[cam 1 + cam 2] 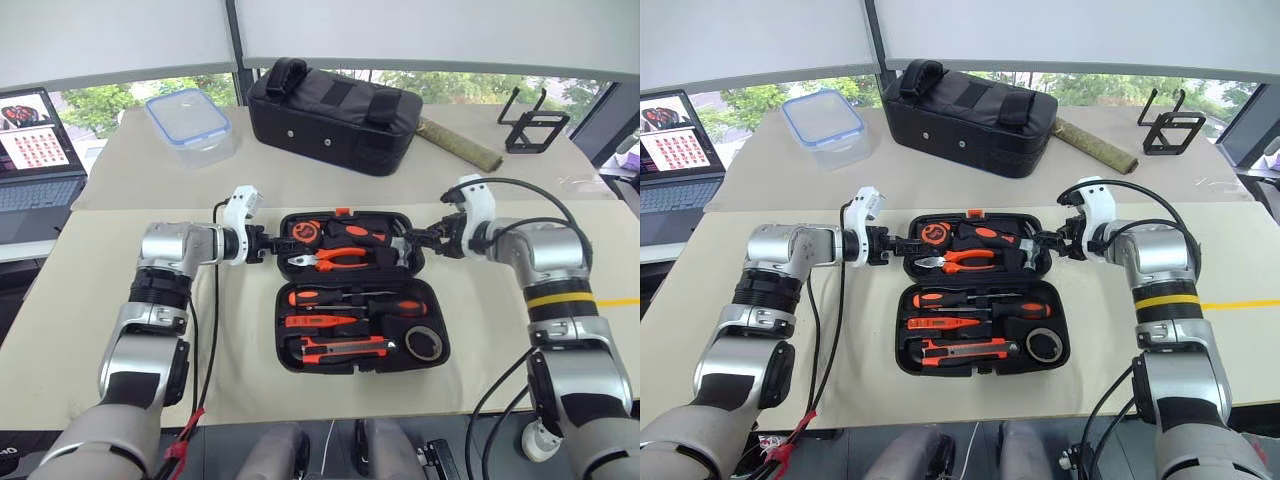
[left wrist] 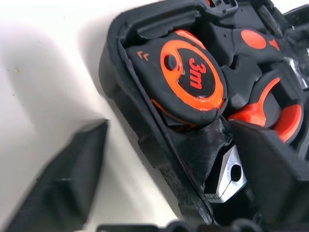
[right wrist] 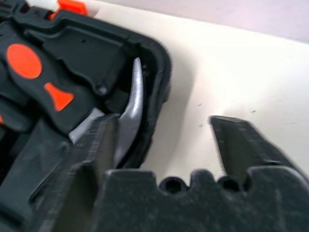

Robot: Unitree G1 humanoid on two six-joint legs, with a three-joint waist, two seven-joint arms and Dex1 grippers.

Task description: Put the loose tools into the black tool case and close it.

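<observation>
Head view: black tool case lies open on the counter, tools seated in its slots; left tool and right tool sit at the far half's two side edges. Left wrist view: fingers parted, straddling the case rim beside the tape measure; right wrist view: fingers spread, one inside the rim by the hammer head, one outside.
</observation>
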